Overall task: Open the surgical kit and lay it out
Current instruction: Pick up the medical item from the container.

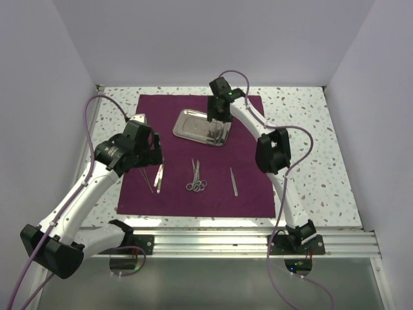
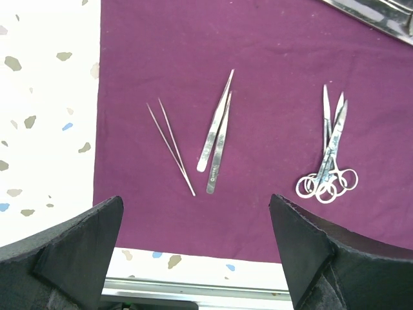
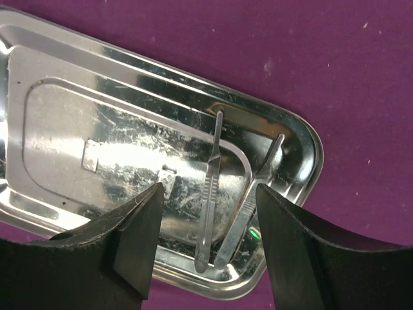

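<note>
My right jaws hang spread over the tray (image 3: 64, 97), two handles (image 3: 211, 187) below lying across their closing line; left jaws spread, farther off.

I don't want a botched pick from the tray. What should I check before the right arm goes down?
1. Cloth spread flat: ok.
2. Right gripper open over the tray: ok.
3. Only one tool in its gap: not ok, two slim handles lie close together there.
4. Left gripper away from the tray: ok, open above the tweezers.
5. Finger height above the tray floor: cannot tell.
</note>
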Tool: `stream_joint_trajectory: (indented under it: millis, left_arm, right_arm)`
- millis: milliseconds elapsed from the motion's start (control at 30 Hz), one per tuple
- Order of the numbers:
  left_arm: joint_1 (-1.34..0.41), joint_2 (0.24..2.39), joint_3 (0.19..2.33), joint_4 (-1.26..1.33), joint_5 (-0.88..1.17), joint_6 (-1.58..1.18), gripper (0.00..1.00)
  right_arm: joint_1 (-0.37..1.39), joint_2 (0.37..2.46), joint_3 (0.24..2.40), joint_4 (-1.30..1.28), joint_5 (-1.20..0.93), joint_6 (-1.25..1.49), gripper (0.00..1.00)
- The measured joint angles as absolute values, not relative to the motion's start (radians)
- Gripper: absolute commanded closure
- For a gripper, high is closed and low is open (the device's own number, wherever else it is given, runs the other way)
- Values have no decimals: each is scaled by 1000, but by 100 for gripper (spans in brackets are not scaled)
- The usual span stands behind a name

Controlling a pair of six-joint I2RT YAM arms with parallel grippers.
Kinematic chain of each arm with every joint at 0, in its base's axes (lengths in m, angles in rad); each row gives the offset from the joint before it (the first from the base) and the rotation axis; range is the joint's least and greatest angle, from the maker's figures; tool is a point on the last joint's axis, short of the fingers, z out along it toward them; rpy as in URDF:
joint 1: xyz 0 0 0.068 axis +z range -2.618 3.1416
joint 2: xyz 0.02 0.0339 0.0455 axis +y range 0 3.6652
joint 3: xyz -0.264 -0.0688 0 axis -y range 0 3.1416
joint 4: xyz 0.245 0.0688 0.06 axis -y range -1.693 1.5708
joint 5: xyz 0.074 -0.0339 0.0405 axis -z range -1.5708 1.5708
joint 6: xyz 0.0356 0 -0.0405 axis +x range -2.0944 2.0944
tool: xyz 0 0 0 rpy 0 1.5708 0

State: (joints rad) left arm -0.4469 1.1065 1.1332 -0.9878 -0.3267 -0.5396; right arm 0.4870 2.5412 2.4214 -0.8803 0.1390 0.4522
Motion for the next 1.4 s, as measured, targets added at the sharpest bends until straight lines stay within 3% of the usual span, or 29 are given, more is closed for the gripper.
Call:
stream_joint_trajectory:
  millis: [600,1100,1267,1400]
  left_arm:
    - [-445,1075,1098,-1008,-353,-531,1]
    - [-445,1073,1081,-1017,-363,-501,0]
    - [-444,1077,1073,-1011,-362,-487,0]
    - [-441,1078,1065,-1011,-360,-486,0]
  right_arm:
    - [493,2678,2536,-801,221,526,49]
    - [509,2748,2658,-873,327,487,74]
    - [511,2749,2663,-903,323,476,78]
    - [517,2749,2663,-906,329,466,88]
